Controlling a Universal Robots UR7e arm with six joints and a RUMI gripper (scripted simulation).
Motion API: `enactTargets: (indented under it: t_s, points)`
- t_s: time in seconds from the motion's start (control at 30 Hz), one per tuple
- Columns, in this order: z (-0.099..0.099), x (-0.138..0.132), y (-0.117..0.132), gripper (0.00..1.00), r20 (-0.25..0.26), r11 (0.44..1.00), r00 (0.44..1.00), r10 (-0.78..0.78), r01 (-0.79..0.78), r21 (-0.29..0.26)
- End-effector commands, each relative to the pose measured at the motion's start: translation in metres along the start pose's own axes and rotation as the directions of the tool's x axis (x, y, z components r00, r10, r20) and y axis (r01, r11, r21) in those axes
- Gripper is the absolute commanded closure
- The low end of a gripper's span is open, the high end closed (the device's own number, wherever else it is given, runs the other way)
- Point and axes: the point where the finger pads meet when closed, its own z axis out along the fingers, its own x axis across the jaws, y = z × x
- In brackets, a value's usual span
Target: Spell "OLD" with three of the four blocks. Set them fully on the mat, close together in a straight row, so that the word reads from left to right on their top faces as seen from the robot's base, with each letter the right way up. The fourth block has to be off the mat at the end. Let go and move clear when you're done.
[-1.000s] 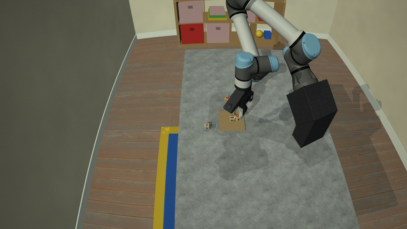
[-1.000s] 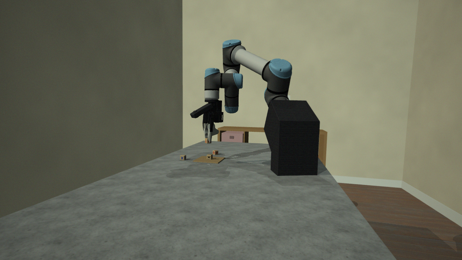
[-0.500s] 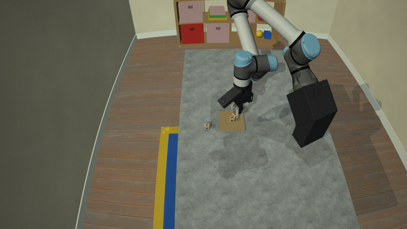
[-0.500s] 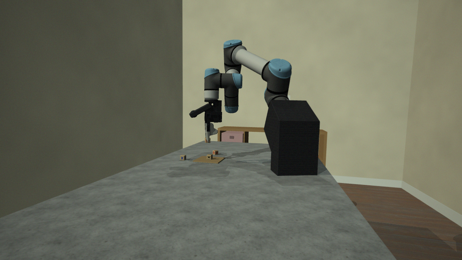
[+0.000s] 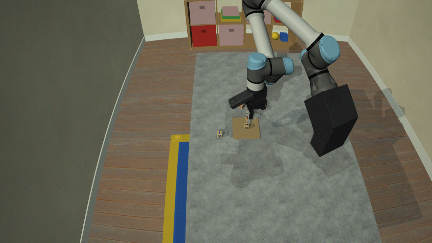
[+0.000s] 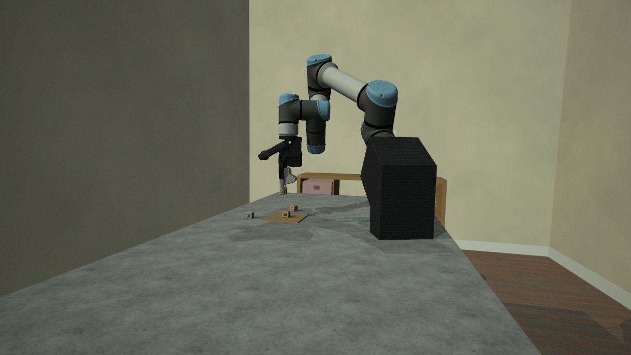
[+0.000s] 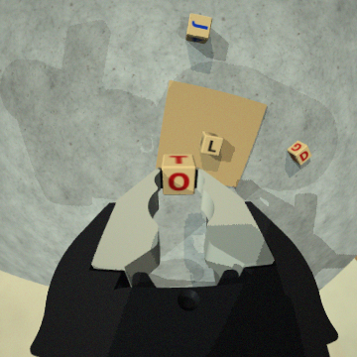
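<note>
My gripper (image 7: 178,170) (image 5: 247,116) (image 6: 282,189) is shut on a wooden block (image 7: 178,175) (image 6: 282,191) and holds it well above the tan mat (image 7: 198,111) (image 5: 238,133) (image 6: 273,217). The held block shows a red O towards the wrist camera and a red T on the side beyond it. A block with a black L on top (image 7: 212,145) (image 5: 246,126) (image 6: 286,214) sits on the mat. A block with red letters D and G (image 7: 298,153) (image 5: 240,106) (image 6: 294,207) lies off the mat. A block with a blue J (image 7: 198,27) (image 5: 219,134) (image 6: 249,215) lies off the mat on the other side.
The blocks and mat lie on a grey surface (image 5: 271,187) (image 6: 286,282). The arm's black base box (image 5: 330,120) (image 6: 401,185) stands to one side of the mat. A shelf with bins (image 5: 205,27) is at the back. A blue and yellow strip (image 5: 178,187) runs along the floor.
</note>
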Motion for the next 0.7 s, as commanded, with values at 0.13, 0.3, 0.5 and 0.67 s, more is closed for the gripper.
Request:
enactTargets:
  t_s: [0.13,0.3,0.5,0.67]
  points:
    - [-0.0005,0.005,-0.001,0.95,-0.003,0.993,0.993,0.117,-0.117,-0.006]
    - [-0.0006,0.0062,-0.0012,0.95,-0.004,0.99,0.99,0.143,-0.143,-0.006]
    - [-0.0006,0.0066,-0.0012,0.95,-0.004,0.988,0.988,0.152,-0.152,-0.006]
    - [-0.0006,0.0067,-0.0012,0.95,-0.004,0.988,0.988,0.156,-0.156,-0.005]
